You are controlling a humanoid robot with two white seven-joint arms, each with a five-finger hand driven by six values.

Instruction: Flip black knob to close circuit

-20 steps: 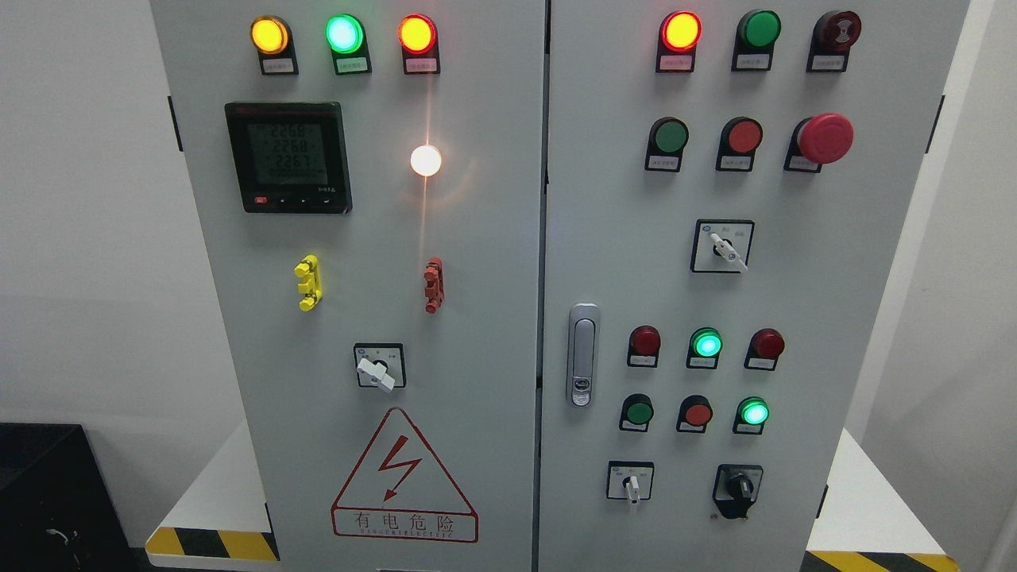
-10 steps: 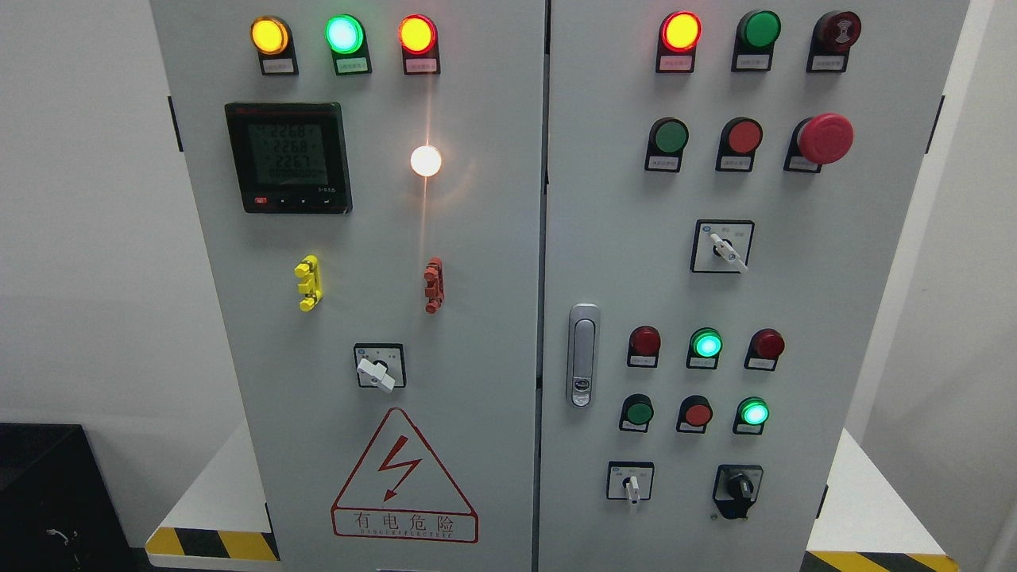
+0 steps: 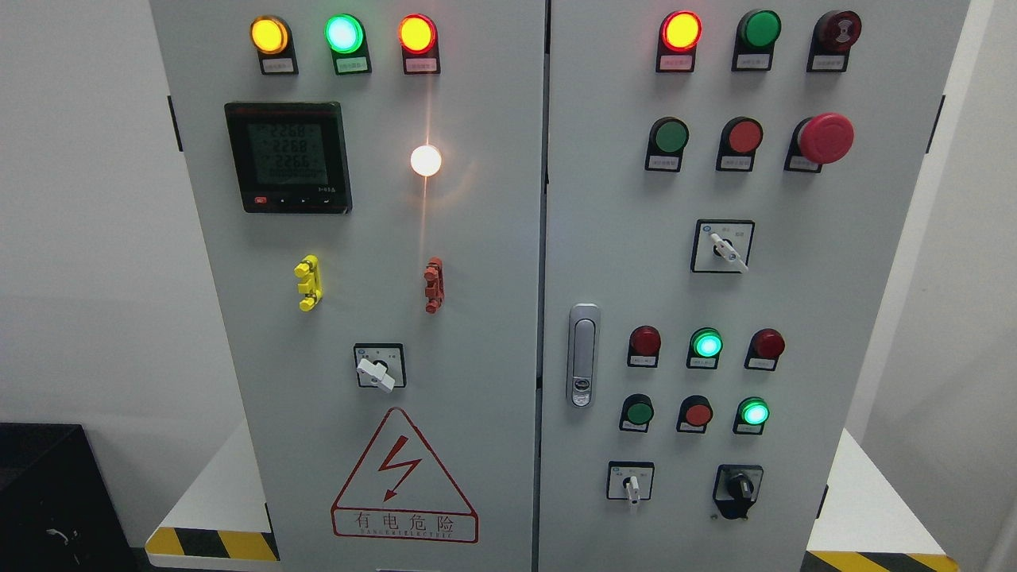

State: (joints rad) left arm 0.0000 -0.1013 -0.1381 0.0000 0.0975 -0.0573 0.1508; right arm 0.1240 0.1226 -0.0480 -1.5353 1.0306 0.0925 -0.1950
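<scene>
A grey electrical cabinet (image 3: 477, 238) with two doors fills the head view. The black knob (image 3: 740, 486) sits at the lower right of the right door, its handle pointing roughly up, tilted slightly left. A white selector switch (image 3: 631, 483) is to its left. Neither of my hands nor arms shows in the view.
The right door carries lit and unlit lamps, green and red buttons, a red mushroom stop button (image 3: 825, 138), a white selector (image 3: 725, 247) and a metal door latch (image 3: 582, 354). The left door has a meter (image 3: 288, 156), a white selector (image 3: 377, 371) and a warning triangle (image 3: 403, 479). A black box (image 3: 48, 492) stands at lower left.
Only the digits on the meter display have changed slightly. Nothing else has moved.
</scene>
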